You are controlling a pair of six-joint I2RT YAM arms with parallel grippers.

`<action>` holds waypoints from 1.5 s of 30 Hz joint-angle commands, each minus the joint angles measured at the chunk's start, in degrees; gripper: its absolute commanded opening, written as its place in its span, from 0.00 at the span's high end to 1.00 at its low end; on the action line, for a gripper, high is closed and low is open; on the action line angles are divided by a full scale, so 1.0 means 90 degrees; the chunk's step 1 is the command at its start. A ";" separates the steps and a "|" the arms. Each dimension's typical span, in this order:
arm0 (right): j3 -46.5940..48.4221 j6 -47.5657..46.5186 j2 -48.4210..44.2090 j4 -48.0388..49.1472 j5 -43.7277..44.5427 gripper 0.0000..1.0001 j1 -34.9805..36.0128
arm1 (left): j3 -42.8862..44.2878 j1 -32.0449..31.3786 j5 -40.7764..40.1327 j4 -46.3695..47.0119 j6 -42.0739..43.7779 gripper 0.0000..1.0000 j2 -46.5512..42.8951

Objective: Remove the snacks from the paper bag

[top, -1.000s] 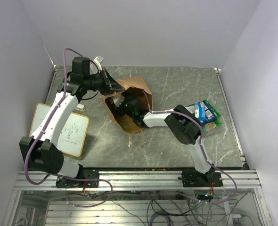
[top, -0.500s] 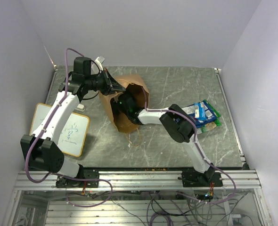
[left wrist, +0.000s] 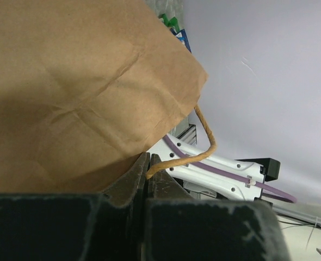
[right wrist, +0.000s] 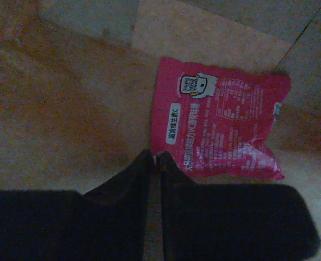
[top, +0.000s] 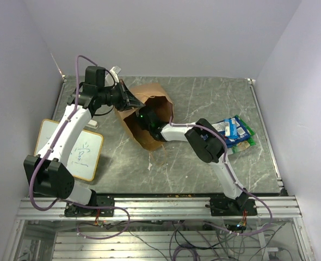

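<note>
The brown paper bag (top: 141, 140) lies tilted at the table's back left, its mouth facing right. My left gripper (top: 129, 100) holds up its rim; in the left wrist view the left gripper (left wrist: 148, 163) is shut on the twisted string handle (left wrist: 207, 147) beside the bag wall (left wrist: 84, 92). My right gripper (top: 145, 119) reaches inside the bag. In the right wrist view a small red packet (right wrist: 226, 125) lies flat on the bag's inner wall (right wrist: 68, 109), and the right gripper (right wrist: 156, 156) is pinched on its lower left corner. Other snacks (top: 234, 133), blue and green ones, lie piled at the right.
A small whiteboard (top: 84, 155) with writing lies at the left under the left arm. The right arm's forearm (top: 204, 144) stretches across the middle of the table. Walls close in at the left, back and right.
The right gripper has pushed deeper into the bag and its jaws have gone from wide apart to closed on the red packet's corner. The bag's mouth has shifted slightly; the left gripper kept its hold.
</note>
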 commanded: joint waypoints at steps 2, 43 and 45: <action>-0.0087 -0.0125 -0.0041 -0.0306 -0.0460 1.00 -0.0146 | 0.0011 0.0107 -0.0068 -0.0301 0.0188 0.93 -0.0215; -0.4048 -0.2578 -0.4001 0.0629 -0.1755 1.00 0.0286 | 0.0163 0.0255 -0.0186 -0.0461 0.0390 0.93 -0.0109; -0.4176 -0.2683 -0.4212 0.0692 -0.1885 1.00 0.0286 | 0.0138 0.0272 -0.0179 -0.0426 0.0363 0.93 -0.0113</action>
